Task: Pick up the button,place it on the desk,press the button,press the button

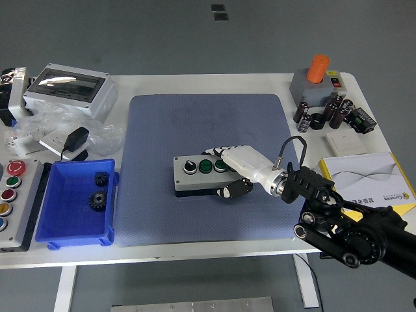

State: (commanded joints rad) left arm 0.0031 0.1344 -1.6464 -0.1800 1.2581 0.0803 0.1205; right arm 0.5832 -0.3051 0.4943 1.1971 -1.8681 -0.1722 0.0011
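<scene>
A grey button box [194, 175] with a black knob and two green buttons lies on the blue-grey mat [208, 123], near its middle. My right hand [233, 170], white with black fingers, is closed around the box's right end, fingers over its top and thumb under its front edge. The right arm comes in from the lower right. The left arm is out of view.
A blue bin [75, 205] with two black gears stands left of the mat. A panel of coloured buttons [12, 195] lies at the far left. A grey enclosure [68, 90] and plastic bags are at the back left. An orange-handled switch [316, 78], capacitors [331, 112] and booklets [367, 175] are on the right.
</scene>
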